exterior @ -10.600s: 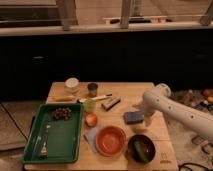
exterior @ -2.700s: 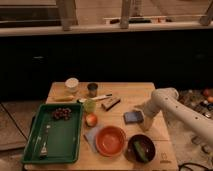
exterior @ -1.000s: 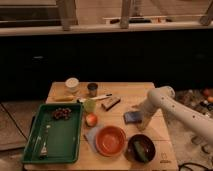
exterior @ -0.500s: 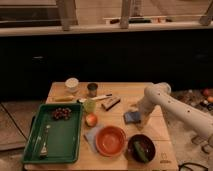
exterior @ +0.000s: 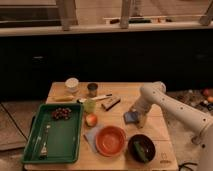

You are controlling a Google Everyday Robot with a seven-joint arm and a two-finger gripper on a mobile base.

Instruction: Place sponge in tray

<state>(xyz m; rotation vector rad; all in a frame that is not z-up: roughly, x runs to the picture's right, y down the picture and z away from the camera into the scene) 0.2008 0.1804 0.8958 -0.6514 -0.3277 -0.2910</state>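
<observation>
The blue sponge (exterior: 130,118) lies on the wooden table (exterior: 120,91), right of centre. My gripper (exterior: 138,118) hangs from the white arm (exterior: 165,102) and is down at the sponge's right edge, touching or nearly touching it. The green tray (exterior: 30,145) sits at the table's front left, well left of the sponge. It holds dark grapes (exterior: 61,113) and a fork (exterior: 44,142).
An orange bowl (exterior: 110,140) on a blue cloth (exterior: 91,133) and a dark bowl (exterior: 141,148) stand in front of the sponge. A peach (exterior: 91,120), green cup (exterior: 89,105) and black bar (exterior: 110,103) lie between sponge and tray; a banana (exterior: 63,98), white cup (exterior: 72,84) and can (exterior: 92,89) lie at the table's back left.
The arm has shifted slightly left and the gripper has come down closer to the sponge. The sponge has stayed in place.
</observation>
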